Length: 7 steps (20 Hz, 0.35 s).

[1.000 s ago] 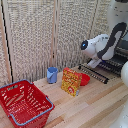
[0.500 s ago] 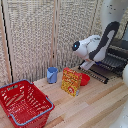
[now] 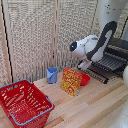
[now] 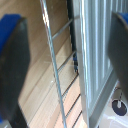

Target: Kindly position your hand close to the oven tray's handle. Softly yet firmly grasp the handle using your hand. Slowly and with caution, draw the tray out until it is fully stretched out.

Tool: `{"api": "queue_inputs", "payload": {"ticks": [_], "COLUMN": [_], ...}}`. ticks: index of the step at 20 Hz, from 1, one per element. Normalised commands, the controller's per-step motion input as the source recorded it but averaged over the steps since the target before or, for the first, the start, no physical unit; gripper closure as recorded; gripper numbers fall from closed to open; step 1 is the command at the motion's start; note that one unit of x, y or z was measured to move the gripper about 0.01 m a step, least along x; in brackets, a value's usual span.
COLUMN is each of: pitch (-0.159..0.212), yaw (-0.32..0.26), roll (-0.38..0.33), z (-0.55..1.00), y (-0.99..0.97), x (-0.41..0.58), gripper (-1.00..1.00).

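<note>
At the exterior view's left, a red plastic basket (image 3: 24,102) is seen on the wooden counter (image 3: 95,107). Next come a blue cup (image 3: 52,75), an orange and yellow snack packet (image 3: 71,81) standing upright, and a red bowl (image 3: 84,79) just behind it. Further right, the tool (image 3: 84,65) is held low before the oven tray (image 3: 111,62), which is seen jutting from the dark toaster oven (image 3: 118,50). In the wrist view, the blue fingers (image 4: 11,65) are partly open with the tray's thin bars (image 4: 56,75) between them; contact, through the blur, cannot be judged.
</note>
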Motion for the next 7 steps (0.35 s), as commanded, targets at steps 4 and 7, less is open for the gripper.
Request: {"api": "queue_inputs", "payload": {"ticks": [4, 7], "pitch": [0.045, 0.075], "yaw": [-0.067, -0.14], "roll": [0.083, 0.143], "z": [0.65, 0.43], "y": [0.01, 0.04], "x": [0.016, -0.018], "gripper": [-1.0, -1.0]}}
